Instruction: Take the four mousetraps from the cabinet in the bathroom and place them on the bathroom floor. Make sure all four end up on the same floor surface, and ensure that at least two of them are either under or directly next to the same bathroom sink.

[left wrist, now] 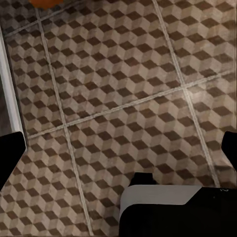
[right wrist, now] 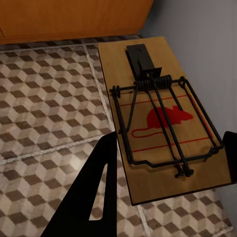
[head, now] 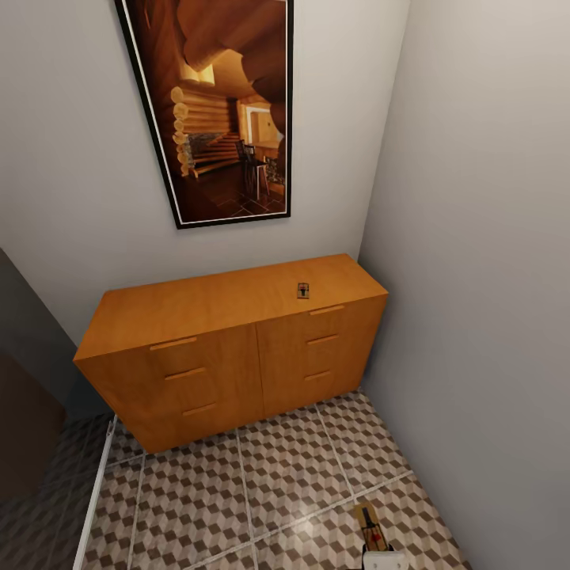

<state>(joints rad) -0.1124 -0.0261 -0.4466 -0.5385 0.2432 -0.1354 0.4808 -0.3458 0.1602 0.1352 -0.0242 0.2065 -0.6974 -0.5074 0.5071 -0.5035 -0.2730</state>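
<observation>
2 mousetraps show. 1 mousetrap (right wrist: 165, 121) is pinched between the right gripper's (right wrist: 168, 163) fingers, held above the bathroom floor (head: 261, 491). The second mousetrap (head: 303, 290) lies well ahead of that claw on the cabinet (head: 222, 348) top, near its right end. All 6 handles sit flush, drawers closed. The left gripper (left wrist: 123, 148) hangs spread over bare tiles. A framed picture (head: 226, 111) hangs above the cabinet.

The orange-brown cabinet (head: 229, 356) stands against the far wall under a framed picture (head: 226, 111), one mousetrap (head: 303, 290) lying on its top toward the right. Near the bottom edge, a second mousetrap (head: 370, 529) shows above the cube-patterned bathroom floor (head: 237, 499).
</observation>
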